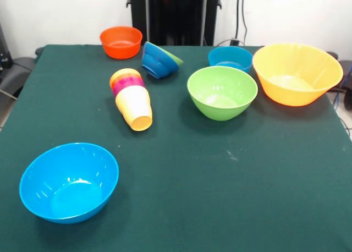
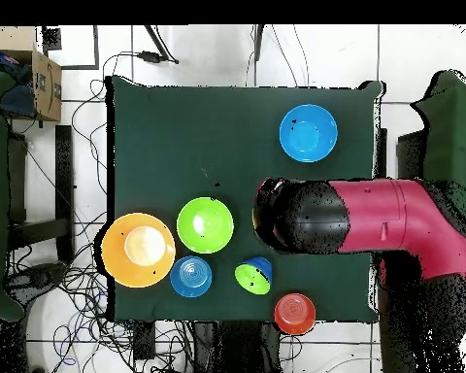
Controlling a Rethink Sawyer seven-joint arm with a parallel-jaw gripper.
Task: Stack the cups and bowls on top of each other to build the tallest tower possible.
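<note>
Several nested cups (image 1: 132, 99) lie on their side at centre left of the table, a pale yellow cup outermost, with purple and orange rims behind it. Around them are bowls: orange-red (image 1: 121, 42), dark blue with a green one nested in it and tipped (image 1: 159, 60), small teal-blue (image 1: 230, 58), green (image 1: 222, 92), large orange-yellow (image 1: 297, 74) and light blue (image 1: 69, 181). No upright tower stands. The front view shows no arm. In the overhead view the red and black arm (image 2: 373, 219) reaches over the table. Its black end, the gripper (image 2: 276, 215), covers the cups.
The table has a dark green cloth (image 1: 220, 197). In the overhead view the bowls show as light blue (image 2: 308, 133), green (image 2: 205, 224), orange-yellow (image 2: 138, 250), small blue (image 2: 190, 277), tipped green and blue (image 2: 253, 277) and orange-red (image 2: 294, 313). Cables lie on the floor around the table.
</note>
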